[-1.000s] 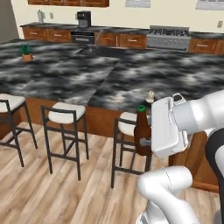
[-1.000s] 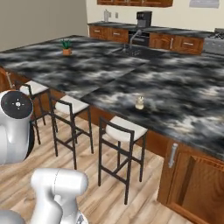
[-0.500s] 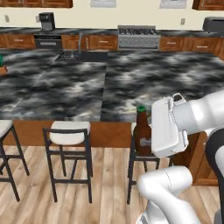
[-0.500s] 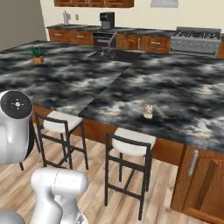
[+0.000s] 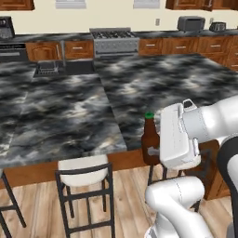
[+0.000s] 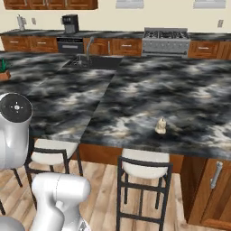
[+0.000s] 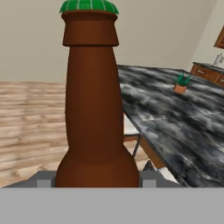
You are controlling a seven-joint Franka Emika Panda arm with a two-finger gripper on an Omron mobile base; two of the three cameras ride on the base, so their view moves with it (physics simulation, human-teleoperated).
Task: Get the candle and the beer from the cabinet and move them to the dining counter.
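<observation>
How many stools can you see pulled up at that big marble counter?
3 at least. In the right base view, one stool stands below the candle, another stool sits left of it beside the robot; the left base view shows a third's leg at its edge. More may be hidden.

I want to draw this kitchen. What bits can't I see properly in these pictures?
- Beer: left base view, its right side hidden behind the white hand.
- Beer's bottom: hand view, hidden behind the grey gripper body.
- Candle: right base view, too small for detail.
</observation>
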